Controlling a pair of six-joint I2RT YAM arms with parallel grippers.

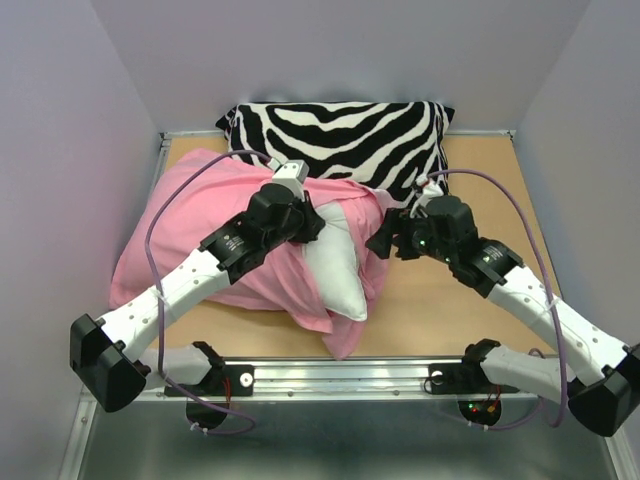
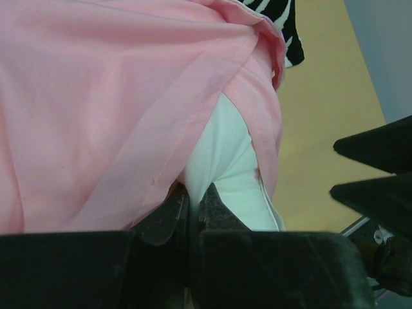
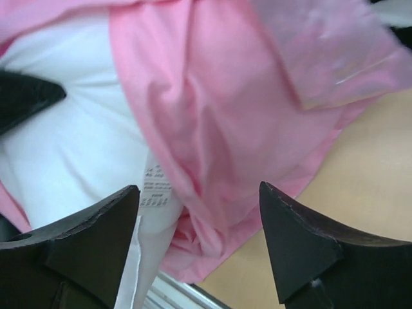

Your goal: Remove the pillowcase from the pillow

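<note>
Left gripper (image 2: 190, 209) jaws together at soft pillow (image 2: 222, 154); right gripper (image 3: 198, 190) gapes over slippery-looking pillowcase (image 3: 219, 116), I'd grab its hem

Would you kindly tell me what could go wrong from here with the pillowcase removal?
The left gripper is shut where the pillowcase hem meets the pillow; pinching both would drag the pillow along. The open right gripper straddles bunched pink fabric beside the tag; it might catch the tag instead.

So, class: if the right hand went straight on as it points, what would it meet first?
Most likely the bunched pillowcase straight ahead of the open right hand, though depth is unclear.
</note>
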